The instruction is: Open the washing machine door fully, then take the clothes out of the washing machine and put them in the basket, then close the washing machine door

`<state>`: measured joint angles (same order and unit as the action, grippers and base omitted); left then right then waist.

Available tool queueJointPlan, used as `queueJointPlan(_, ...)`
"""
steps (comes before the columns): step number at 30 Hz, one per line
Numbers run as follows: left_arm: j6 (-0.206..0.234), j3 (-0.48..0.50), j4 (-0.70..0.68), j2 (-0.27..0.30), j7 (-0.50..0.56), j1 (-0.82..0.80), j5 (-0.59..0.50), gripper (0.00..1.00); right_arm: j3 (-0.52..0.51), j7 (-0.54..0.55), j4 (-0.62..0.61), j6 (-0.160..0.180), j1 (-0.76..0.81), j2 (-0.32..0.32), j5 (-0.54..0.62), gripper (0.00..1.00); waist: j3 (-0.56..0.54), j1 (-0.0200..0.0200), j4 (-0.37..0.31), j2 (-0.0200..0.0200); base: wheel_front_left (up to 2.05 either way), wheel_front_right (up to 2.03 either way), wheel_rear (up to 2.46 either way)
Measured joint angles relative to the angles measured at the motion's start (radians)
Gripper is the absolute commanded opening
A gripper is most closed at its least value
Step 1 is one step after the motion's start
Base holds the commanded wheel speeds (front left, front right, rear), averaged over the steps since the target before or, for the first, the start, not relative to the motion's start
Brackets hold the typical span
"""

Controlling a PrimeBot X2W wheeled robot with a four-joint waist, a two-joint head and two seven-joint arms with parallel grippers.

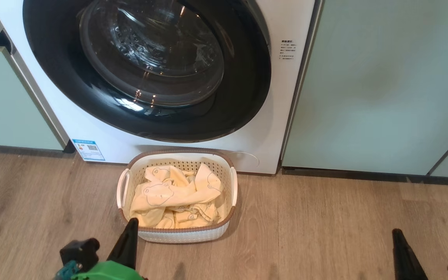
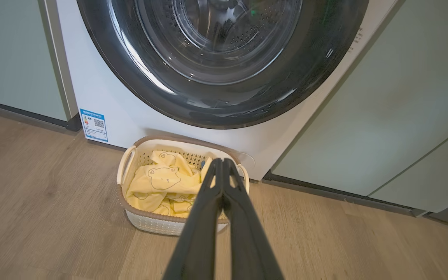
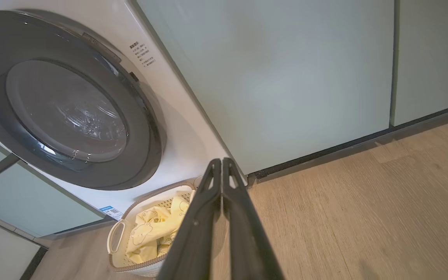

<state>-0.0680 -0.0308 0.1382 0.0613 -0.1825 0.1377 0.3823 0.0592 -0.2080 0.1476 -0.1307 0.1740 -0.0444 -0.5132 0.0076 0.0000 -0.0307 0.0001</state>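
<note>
In front of the washing machine [image 1: 270, 128], right at the foot of its white front, the little perforated basket [image 1: 181, 235] sits on the wooden floor [image 1: 325, 225] with the bear-print clothes [image 1: 173, 194] heaped inside it. Higher on the machine, the washing machine door [image 1: 146, 66] lies flat against the front, black ring and glass bowl square to it. No pale cloth shows through the glass. From where I stand the job looks as good as finished.

Both hands hang farther from the machine than the basket does. The left hand [image 2: 222, 163] has its two dark fingers pressed together tip to tip with nothing between them. It points toward the machine, its tip near the basket's far-from-machine rim. The right hand [image 3: 221, 161] is pinched closed and empty too, out past the machine's right edge, over bare floor.

What worries me is small. I cannot tell whether the door has truly latched, and if it only rests there it could drift out from the machine. The left hand is also close to the basket. A forward sweep toward the machine would likely catch that light plastic rim, then shove it into the front panel or tip it and spill the top folds.
</note>
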Motion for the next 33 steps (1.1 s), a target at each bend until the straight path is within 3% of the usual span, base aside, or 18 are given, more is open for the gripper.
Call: queueJointPlan(33,-0.017,0.032,0.042,-0.006,0.096,-0.065,0.385,0.0,-0.037,0.082,0.038,0.0,-0.078,-0.009,-0.362,0.0,-0.001,0.0,0.01,0.0,0.0,0.0,0.0)
